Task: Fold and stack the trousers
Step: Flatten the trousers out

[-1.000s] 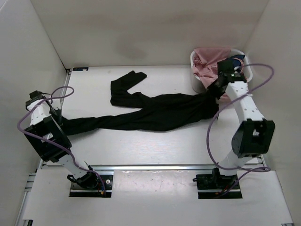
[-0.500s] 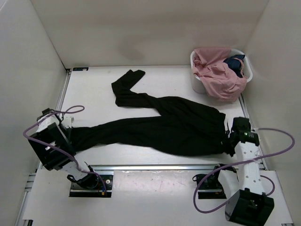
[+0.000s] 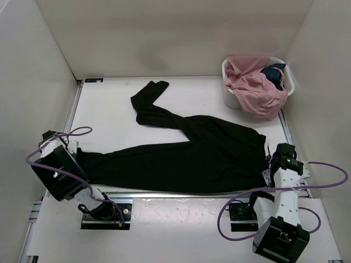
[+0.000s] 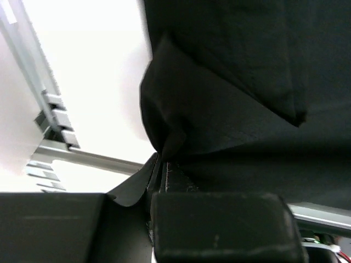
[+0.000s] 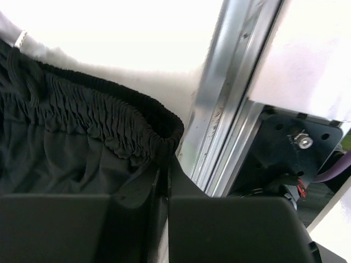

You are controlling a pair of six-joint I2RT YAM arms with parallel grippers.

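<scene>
Since a second ago my right hand (image 3: 270,164) has swung away from the basket (image 3: 227,70) and come back toward my own base, dragging the trousers (image 3: 181,159) with it. In the last half second both hands have drawn a little farther apart, so the cloth lies flatter on the table (image 3: 109,104). My left hand (image 4: 160,164) is closed narrow on a pinch of black fabric at the end of one leg. My right hand (image 5: 163,164) is closed just as narrow on the gathered waistband (image 5: 109,123), right beside the metal rail (image 5: 230,98) at the table's edge. The trousers run straight from one hand to the other: the held leg stretches rightward from my left hand, and the seat and waist spread just left of my right hand. That long axis is what I judge the next move depends on, since the body is already lined up between my hands. The free leg (image 3: 151,101) is not. It angles away from the waist, ahead of and to the right of my left hand, and kinks at its end, well apart from my right hand. I judge my left hand is the nearer one to fetch it and lay it over the held leg, once that leg is let go.
</scene>
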